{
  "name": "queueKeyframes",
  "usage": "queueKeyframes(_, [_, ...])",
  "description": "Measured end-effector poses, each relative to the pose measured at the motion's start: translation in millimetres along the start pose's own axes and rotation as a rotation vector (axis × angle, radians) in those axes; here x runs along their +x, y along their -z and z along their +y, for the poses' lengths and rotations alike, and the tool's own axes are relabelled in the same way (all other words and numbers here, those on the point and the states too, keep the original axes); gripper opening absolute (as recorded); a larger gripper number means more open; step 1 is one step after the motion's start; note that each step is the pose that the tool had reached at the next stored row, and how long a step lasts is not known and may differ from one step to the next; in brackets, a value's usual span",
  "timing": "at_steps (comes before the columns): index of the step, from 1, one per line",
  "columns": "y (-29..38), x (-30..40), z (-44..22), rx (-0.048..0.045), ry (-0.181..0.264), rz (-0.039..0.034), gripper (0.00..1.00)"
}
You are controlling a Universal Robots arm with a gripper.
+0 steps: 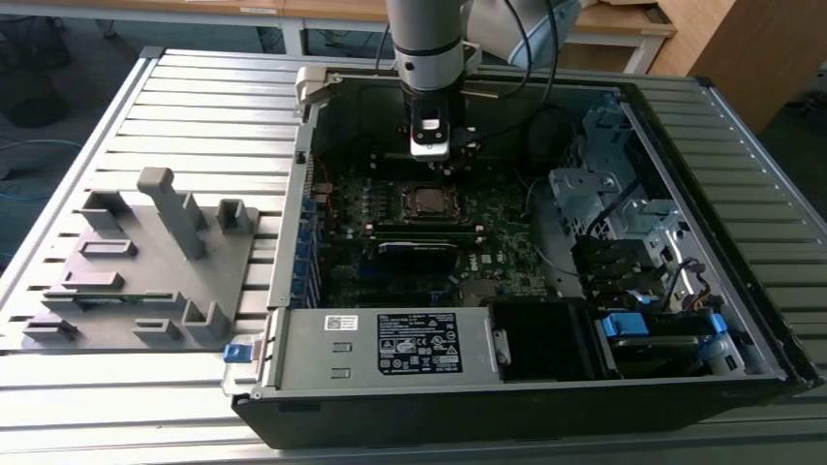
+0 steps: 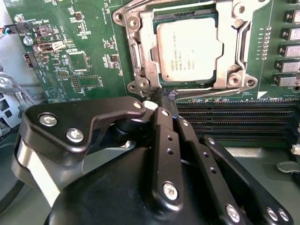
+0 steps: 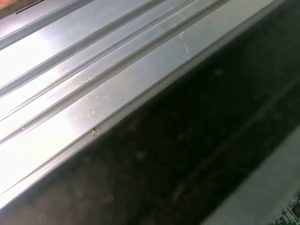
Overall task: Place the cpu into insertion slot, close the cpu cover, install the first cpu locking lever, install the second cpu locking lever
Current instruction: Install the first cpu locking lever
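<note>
While the arm hangs over the open case (image 1: pixel 517 417) on the counter (image 1: pixel 194 87), the cpu (image 1: pixel 425 201) sits just above the centre of the exterior view, flat on the green board (image 1: pixel 505 281). In the second wrist view the cover (image 2: pixel 143 51) lies down around the chip. The tool (image 2: pixel 163 93) has its black fingers (image 2: pixel 164 136) pinched together, tips right at the cover's corner, and I can't tell whether they grip anything there.

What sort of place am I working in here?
Probably a lab or workshop test bench: an open PC case sits on a slatted metal table, a grey moulded fixture lies beside it, and wooden desks stand behind.
</note>
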State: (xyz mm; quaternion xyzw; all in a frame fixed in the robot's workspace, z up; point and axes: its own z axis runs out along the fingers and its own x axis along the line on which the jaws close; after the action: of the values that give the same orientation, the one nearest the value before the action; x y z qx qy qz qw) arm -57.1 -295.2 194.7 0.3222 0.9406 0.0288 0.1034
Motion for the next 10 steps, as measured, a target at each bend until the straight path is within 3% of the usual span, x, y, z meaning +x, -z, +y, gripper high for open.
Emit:
queueKeyframes(5, [5.8, -1.0, 0.7, 0.0004, 0.0, 0.0002, 0.1])
queueKeyframes(10, [6.0, 0.6, 2.4, 0.0, -0.003, 0.0006, 0.1])
